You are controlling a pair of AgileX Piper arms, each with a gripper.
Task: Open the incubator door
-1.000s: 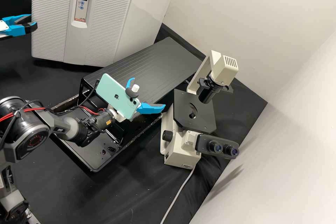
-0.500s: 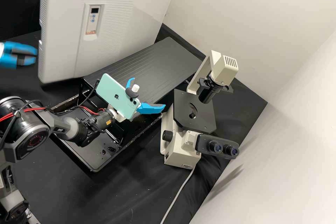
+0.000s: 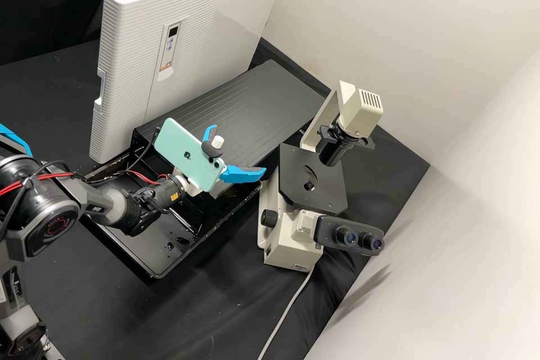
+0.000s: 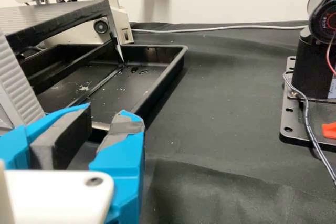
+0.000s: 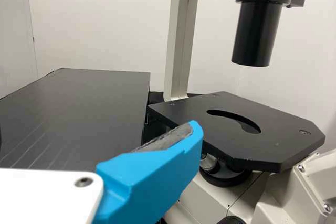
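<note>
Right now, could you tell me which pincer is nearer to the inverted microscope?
Right. The right pincer is close beside the stage of the inverted microscope; the left pincer is farther away, across the black tray from it.

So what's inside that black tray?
The tray holds dark wet-looking spots, pale specks and part of a black stand. The stand and an arm hide some floor.

A cream microscope (image 3: 315,197) stands beside a black platform (image 3: 253,98) partly over a tray (image 3: 151,252)
</note>
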